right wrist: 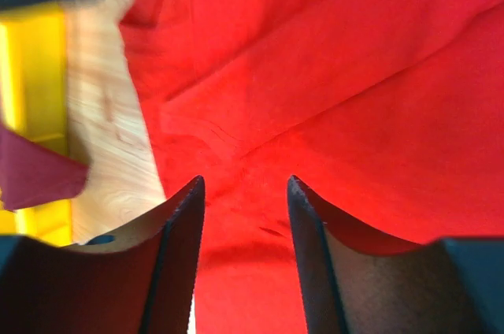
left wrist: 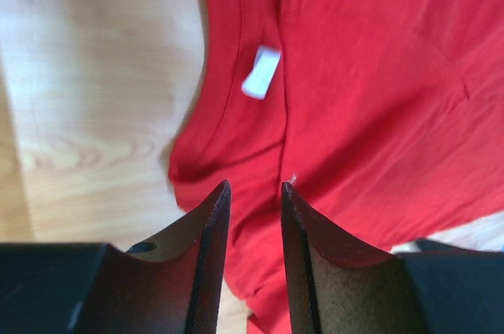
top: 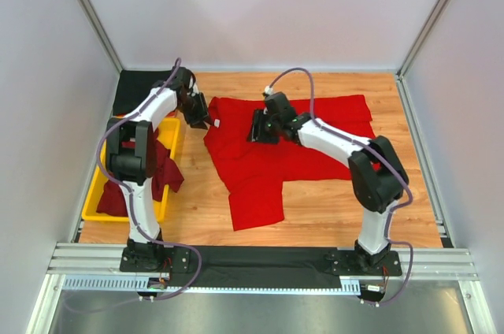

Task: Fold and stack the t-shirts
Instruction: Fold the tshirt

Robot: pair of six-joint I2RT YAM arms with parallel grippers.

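A bright red t-shirt [top: 291, 149] lies spread, partly folded, on the wooden table. Its collar with a white neck label [left wrist: 261, 72] shows in the left wrist view. My left gripper [top: 201, 118] hangs at the shirt's left edge by the collar, jaws a little apart over the red cloth [left wrist: 346, 98], holding nothing. My right gripper [top: 262, 126] is open just above the shirt's upper middle, with red cloth [right wrist: 331, 74] under it. Dark maroon t-shirts [top: 157, 168] lie heaped in the yellow tray. A black cloth [top: 138, 90] lies at the back left corner.
The yellow plastic tray [top: 169, 133] stands at the left edge of the table and shows in the right wrist view [right wrist: 31, 74]. Grey walls close in the back and both sides. Bare wood [top: 331, 208] lies in front of and right of the shirt.
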